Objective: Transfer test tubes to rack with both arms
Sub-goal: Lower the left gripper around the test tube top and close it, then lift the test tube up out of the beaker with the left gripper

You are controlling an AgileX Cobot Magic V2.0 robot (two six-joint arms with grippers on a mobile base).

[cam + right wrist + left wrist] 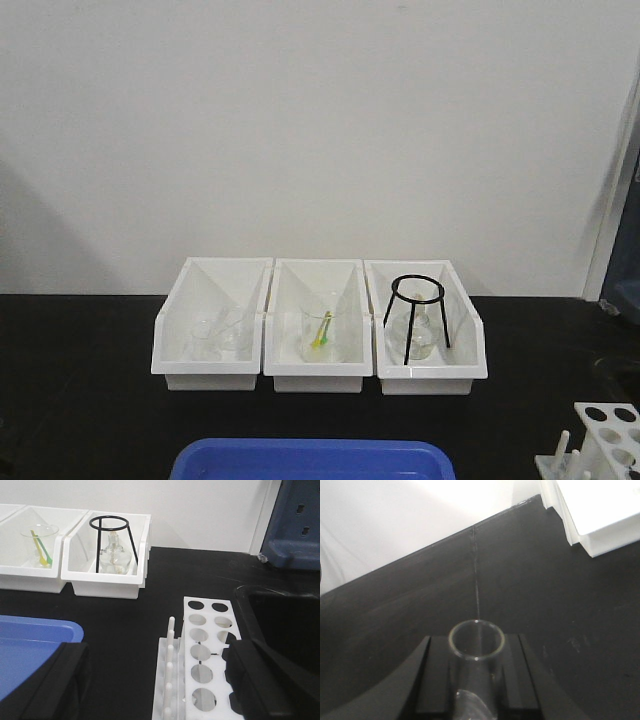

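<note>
While left fingers [434, 680] clamp a glass tube [476, 647] | right fingers [265, 680] gape above rack [206, 630] | dark rim [244, 593], maybe basin, alongside.

Soft even light, mild blur

I see a white rack [207, 650] patterned with rows of round holes, three white bins [315, 381], a black wire stand [417, 298], a blue tray [310, 458], a black tabletop [80, 400], a yellow-green stick [321, 331], and a clear test tube [476, 680] in the black left gripper [476, 644].
</note>
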